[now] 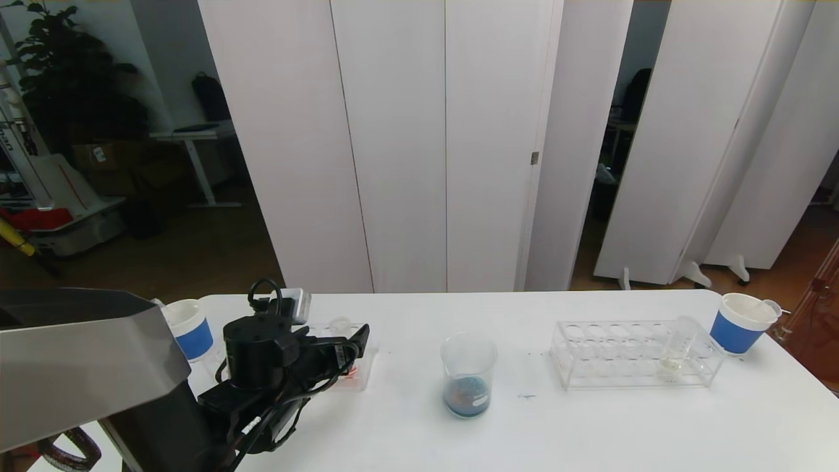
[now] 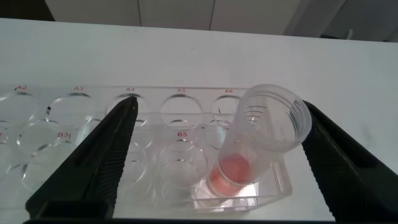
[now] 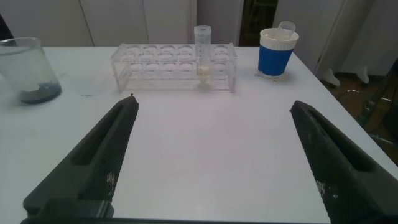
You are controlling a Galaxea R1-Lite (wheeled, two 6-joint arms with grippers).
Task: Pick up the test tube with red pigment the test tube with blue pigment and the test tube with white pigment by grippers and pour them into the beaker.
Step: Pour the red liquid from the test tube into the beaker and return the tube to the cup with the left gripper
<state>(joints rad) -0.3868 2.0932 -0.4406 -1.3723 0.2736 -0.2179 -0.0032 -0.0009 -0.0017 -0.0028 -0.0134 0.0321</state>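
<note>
The white table (image 1: 590, 419) runs across in front of me, its far edge against tall white folding panels (image 1: 393, 144). Behind them on the left is a dim room with a dark leafy plant (image 1: 59, 72) and a small white desk (image 1: 190, 134); on the right, brown floor shows between the panels.

At the table's left end stands a blue-and-white paper cup (image 1: 190, 328). Just right of it my left gripper (image 2: 217, 162) hangs over a clear rack (image 2: 155, 162) with labelled holes, its fingers spread wide and holding nothing. Between those fingers, in the rack's end hole, stands the test tube with red pigment (image 2: 255, 149): a clear tube with faint graduation lines near its open mouth and orange-red liquid pooled in its bottom. Neither finger touches it.

Near the middle of the table stands the beaker (image 1: 468, 373), clear glass with a white marking patch and a dark blue layer in its bottom.

Farther right lies a second clear rack (image 1: 629, 354), and the test tube with white pigment (image 3: 203, 53) stands upright in a hole toward its right end, a pale whitish drop in its tip. Another blue-and-white cup (image 1: 741, 324) stands at the far right corner.

My right gripper (image 3: 211, 162) is low over bare table on the near side of that rack, well apart from it, fingers wide apart and empty.
</note>
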